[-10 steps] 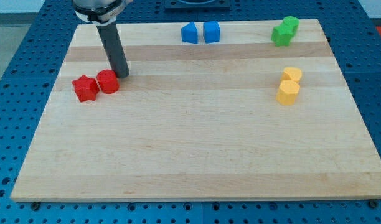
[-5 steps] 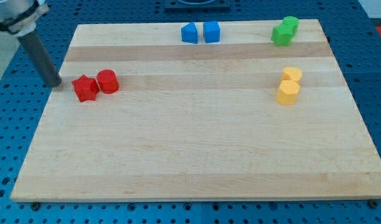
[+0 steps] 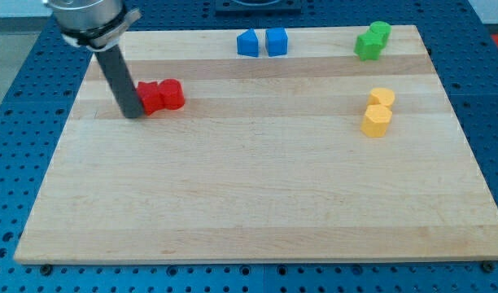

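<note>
Dark rod slanting down from the view's top left, my tip [image 3: 133,113] planted on the wooden board [image 3: 249,203] and pressed against the left side of a red star-shaped block [image 3: 150,98]. Touching that block's right side, a red cylinder [image 3: 172,94]. No gripper fitted, only the bare rod. Along the view's top edge, two blue blocks [image 3: 261,41] side by side; at top right, two green blocks [image 3: 372,40] touching. Well apart on the view's right, two yellow blocks [image 3: 378,111] stacked close, one just behind the other.
</note>
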